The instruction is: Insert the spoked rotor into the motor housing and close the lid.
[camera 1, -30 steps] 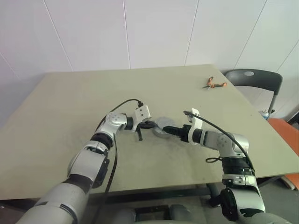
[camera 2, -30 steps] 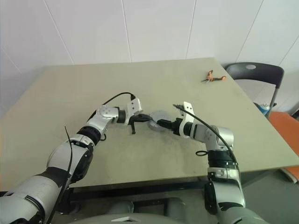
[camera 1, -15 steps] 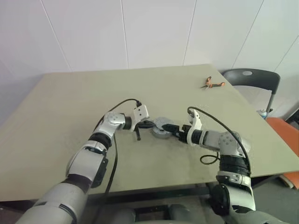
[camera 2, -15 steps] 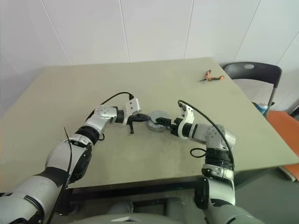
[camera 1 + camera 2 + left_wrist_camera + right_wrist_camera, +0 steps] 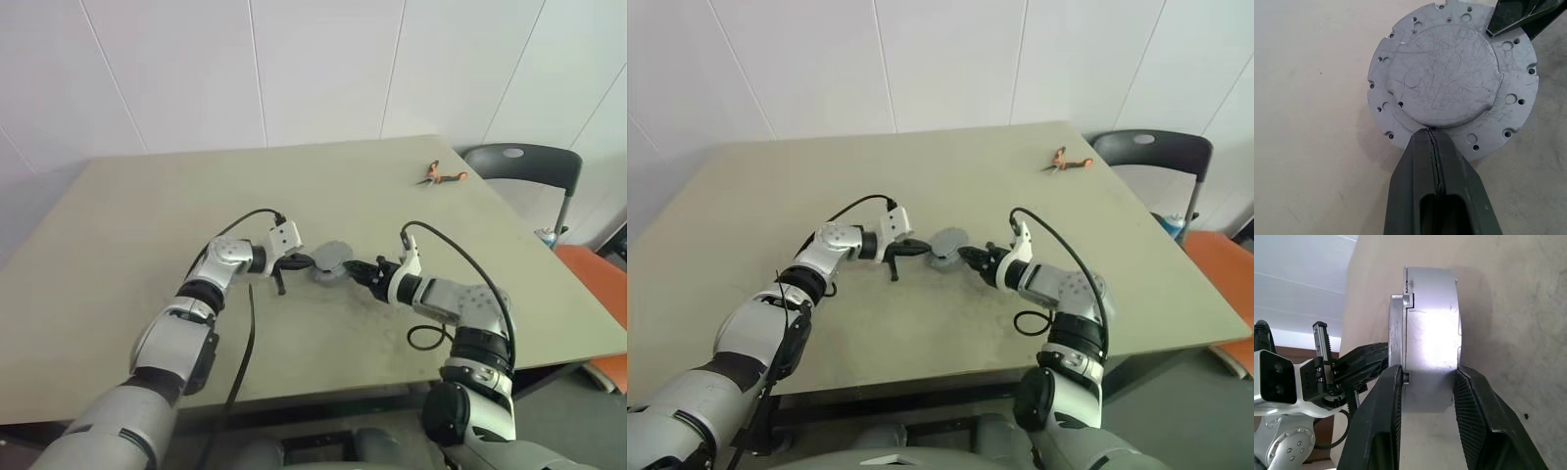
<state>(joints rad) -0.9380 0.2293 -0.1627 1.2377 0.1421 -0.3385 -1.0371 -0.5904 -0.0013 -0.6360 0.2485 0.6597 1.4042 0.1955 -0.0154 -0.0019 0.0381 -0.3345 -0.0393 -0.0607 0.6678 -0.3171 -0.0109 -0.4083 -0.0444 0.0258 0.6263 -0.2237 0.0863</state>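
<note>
Fingers of the right gripper [image 5: 1426,382] stand part-way apart and bracket the thickness of the closed motor housing [image 5: 1432,333], one pad on each flat face; contact looks likely, though a firm hold cannot be confirmed. Fingers of the left gripper [image 5: 1434,134] are pressed together, their tip touching the lid [image 5: 1449,73] at the edge of its raised centre.

Largest is the beige table [image 5: 147,225], which carries everything. Near its middle, between the two grippers, sits the grey round housing with the lid on it, tilted up off the surface; what lies inside cannot be seen. Far off, near the table's back right corner, lie small orange-handled pliers [image 5: 440,176]. A dark chair [image 5: 519,166] stands just beyond that corner.
</note>
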